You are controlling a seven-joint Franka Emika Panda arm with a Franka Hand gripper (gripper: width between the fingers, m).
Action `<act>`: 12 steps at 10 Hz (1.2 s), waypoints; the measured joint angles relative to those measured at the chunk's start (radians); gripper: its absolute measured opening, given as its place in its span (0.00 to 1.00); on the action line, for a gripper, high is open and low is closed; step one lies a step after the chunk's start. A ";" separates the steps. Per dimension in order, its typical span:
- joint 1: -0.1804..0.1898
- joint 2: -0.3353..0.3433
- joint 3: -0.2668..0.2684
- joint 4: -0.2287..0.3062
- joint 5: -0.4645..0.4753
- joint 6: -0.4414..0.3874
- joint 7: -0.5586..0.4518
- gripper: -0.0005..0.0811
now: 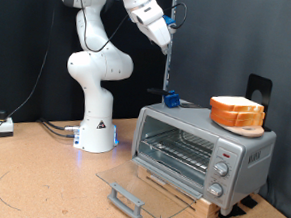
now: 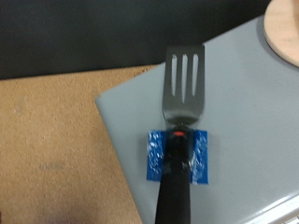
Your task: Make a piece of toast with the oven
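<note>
No text, label, brand, number or sign can be read in either view. The oven (image 1: 203, 148) carries small marks around its knobs (image 1: 219, 179) and a tiny red spot on its control panel, but they are too small and blurred to make out

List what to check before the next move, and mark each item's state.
1. Oven door open and flat: ok.
2. Spatula on the oven top, at the blue tape: ok.
3. Gripper on the spatula: not ok, it hangs well above the oven.
4. Gripper fingers spread: cannot tell.
5. Bread pile apart from the spatula: ok.
6. Slice on the rack: cannot tell.
</note>
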 joint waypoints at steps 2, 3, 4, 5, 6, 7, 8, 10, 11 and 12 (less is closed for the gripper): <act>0.000 -0.008 -0.002 -0.007 0.010 0.001 0.006 0.99; -0.004 -0.019 0.015 -0.030 0.043 0.094 0.006 0.99; -0.009 -0.044 0.050 -0.079 0.064 0.203 0.006 0.99; -0.012 -0.066 0.082 -0.128 0.066 0.263 0.006 0.99; -0.013 -0.079 0.104 -0.167 0.063 0.279 0.006 0.99; -0.012 -0.081 0.118 -0.195 0.056 0.277 0.006 0.99; -0.012 -0.080 0.129 -0.213 0.043 0.268 0.005 0.99; -0.012 -0.079 0.159 -0.234 0.038 0.279 0.005 0.99; -0.012 -0.078 0.158 -0.227 0.039 0.273 0.005 0.99; -0.009 -0.078 0.159 -0.223 0.039 0.264 -0.002 0.99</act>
